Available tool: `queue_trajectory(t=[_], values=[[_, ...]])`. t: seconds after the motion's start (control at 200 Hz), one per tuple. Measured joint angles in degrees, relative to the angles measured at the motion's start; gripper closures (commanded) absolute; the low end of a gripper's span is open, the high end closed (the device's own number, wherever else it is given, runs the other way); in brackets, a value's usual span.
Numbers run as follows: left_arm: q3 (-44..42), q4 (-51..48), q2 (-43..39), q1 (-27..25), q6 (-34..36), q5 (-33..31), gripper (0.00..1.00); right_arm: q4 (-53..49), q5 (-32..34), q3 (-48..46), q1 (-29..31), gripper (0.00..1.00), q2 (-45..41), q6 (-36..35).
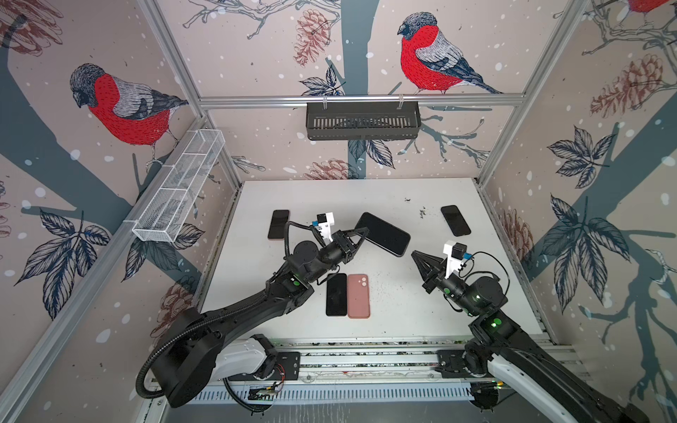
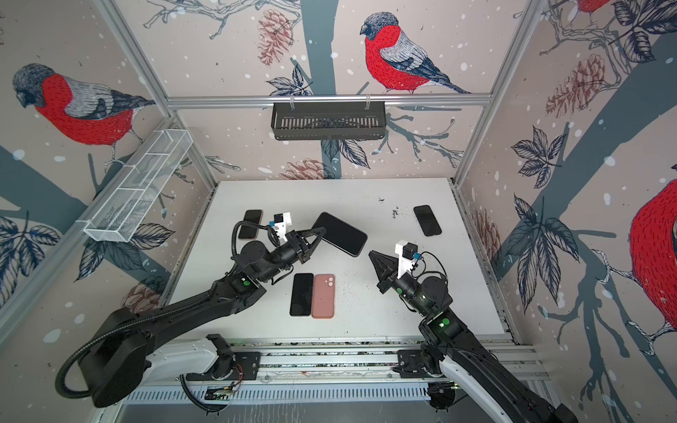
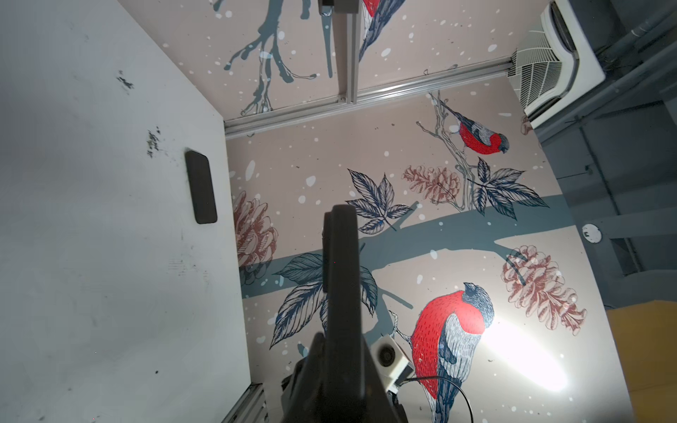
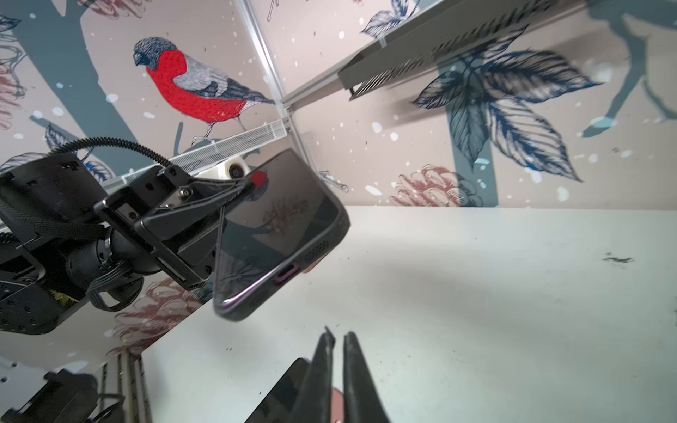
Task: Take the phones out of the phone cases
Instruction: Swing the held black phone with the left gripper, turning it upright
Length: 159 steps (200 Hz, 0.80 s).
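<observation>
Above the worktop (image 1: 403, 311) | my left gripper (image 1: 366, 230) is clamped on an edge of the cased phone (image 1: 384, 234), lifted clear | right gripper (image 4: 339, 337) near it, jaws slightly apart, empty | step: phone not yet out | next, I reckon: right pinches case rim, peels it off.

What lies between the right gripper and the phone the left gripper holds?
Nothing: in both top views only bare table shows between right gripper and phone.

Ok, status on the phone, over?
Left tool shut on cased phone, tilted above the table. Right tool empty, jaws barely apart, short of it. Nothing between them; pink case and black phone lie below.
</observation>
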Motion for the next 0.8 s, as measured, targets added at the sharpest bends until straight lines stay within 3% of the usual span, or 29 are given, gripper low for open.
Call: queue_trajectory(t=[0.05, 0.13, 0.305, 0.415, 0.545, 0.795], values=[[2.27, -3.08, 0.0, 3.56, 1.9, 4.09, 1.0, -0.9, 1.07, -1.14, 0.0, 0.32, -3.41, 0.55], [8.02, -10.45, 0.11, 7.56, 8.09, 10.25, 1.0, -1.92, 2.25, -1.51, 0.04, 0.28, -6.73, 0.87], [26.91, -35.41, 4.83, 9.35, 34.34, 22.03, 1.0, -7.23, 1.86, 5.42, 1.86, 0.25, -4.46, -2.6], [34.95, -52.48, 8.37, 9.46, 50.66, 23.76, 1.0, -13.29, 1.01, 13.27, 2.93, 0.26, 1.95, -8.72], [40.24, -66.99, 10.45, 9.49, 64.78, 25.03, 1.0, -20.9, -1.77, 21.46, 3.82, 0.28, 9.27, -17.25], [42.25, -77.44, 8.35, 9.44, 80.56, 28.09, 1.0, -32.44, -8.15, 25.88, 5.2, 0.35, 18.1, -34.58]])
